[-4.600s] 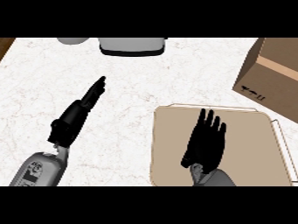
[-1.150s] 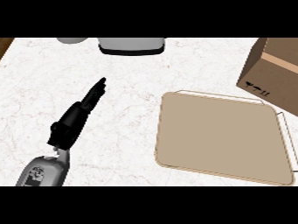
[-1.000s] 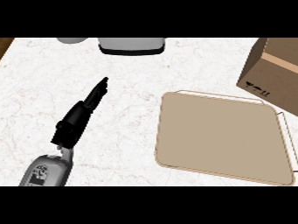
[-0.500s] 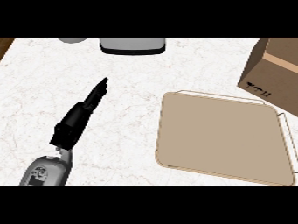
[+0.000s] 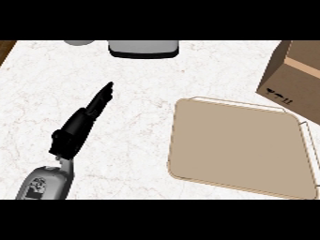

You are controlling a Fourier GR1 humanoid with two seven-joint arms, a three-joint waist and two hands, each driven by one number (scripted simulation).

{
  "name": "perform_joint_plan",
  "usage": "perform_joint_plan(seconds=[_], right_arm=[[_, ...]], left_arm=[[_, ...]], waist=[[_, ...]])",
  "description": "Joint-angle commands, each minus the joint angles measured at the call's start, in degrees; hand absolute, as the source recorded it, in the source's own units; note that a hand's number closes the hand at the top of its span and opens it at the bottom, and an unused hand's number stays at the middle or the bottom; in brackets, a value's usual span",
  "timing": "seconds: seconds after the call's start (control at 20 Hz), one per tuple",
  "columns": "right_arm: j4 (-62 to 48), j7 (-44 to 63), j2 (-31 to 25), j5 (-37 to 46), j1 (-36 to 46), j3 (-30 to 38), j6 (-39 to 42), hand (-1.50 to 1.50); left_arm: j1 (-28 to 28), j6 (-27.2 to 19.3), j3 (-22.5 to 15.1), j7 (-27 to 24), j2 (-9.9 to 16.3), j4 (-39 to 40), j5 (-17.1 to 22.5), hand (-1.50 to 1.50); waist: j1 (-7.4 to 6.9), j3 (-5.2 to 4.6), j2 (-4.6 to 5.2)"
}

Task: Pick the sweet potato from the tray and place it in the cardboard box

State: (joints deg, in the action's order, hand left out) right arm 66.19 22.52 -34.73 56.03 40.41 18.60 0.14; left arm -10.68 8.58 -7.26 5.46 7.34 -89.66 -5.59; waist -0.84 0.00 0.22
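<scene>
Head view looks steeply down on a white marble counter (image 5: pixel 134 89). At the lower left, the left hand (image 5: pixel 80 126) lies over the counter with its fingers straight and together, pointing up and to the right, holding nothing. A beige tray (image 5: pixel 242 145) sits at the right, its surface bare. Just beyond its upper right corner stands the cardboard box (image 5: pixel 308 79). No sweet potato shows anywhere, and the right hand is out of sight. A grey appliance (image 5: pixel 143 48) sits at the counter's far edge.

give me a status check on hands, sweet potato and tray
Left hand open, fingers straight, over the counter. Right hand out of view. Tray shows no sweet potato. Cardboard box at right edge, inside hidden.
</scene>
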Motion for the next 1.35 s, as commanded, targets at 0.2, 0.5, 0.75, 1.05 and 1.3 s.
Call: perform_joint_plan(seconds=[0.2,0.5,0.75,1.05,1.3], right_arm=[[-23.8,-7.9,-0.4,1.6,4.2,1.5,-10.0,1.50],[-35.0,-11.7,0.5,-6.7,6.7,9.6,-12.1,-1.50],[-41.3,-19.8,-1.5,-10.1,9.6,12.9,-16.4,-1.50],[-35.2,-30.1,1.4,-22.4,6.7,23.5,-24.0,-1.50],[-34.2,-37.3,-3.0,-33.4,4.8,31.4,-15.4,-1.50]], left_arm=[[-0.9,2.4,2.8,-2.7,1.9,2.4,1.1,0.00],[-1.4,0.2,-0.5,2.0,-1.5,-1.7,-0.6,0.00],[-2.1,0.6,0.3,-1.9,-1.7,3.8,-1.1,0.00],[1.8,0.6,0.4,-1.8,-0.2,-0.9,-1.4,0.00],[-1.4,0.8,1.9,0.3,-0.7,1.0,-0.2,0.00]], waist=[[-0.38,0.04,0.27],[-1.07,0.14,0.44],[-1.05,0.15,0.74],[-0.52,0.22,0.13],[0.97,0.12,-0.08]])
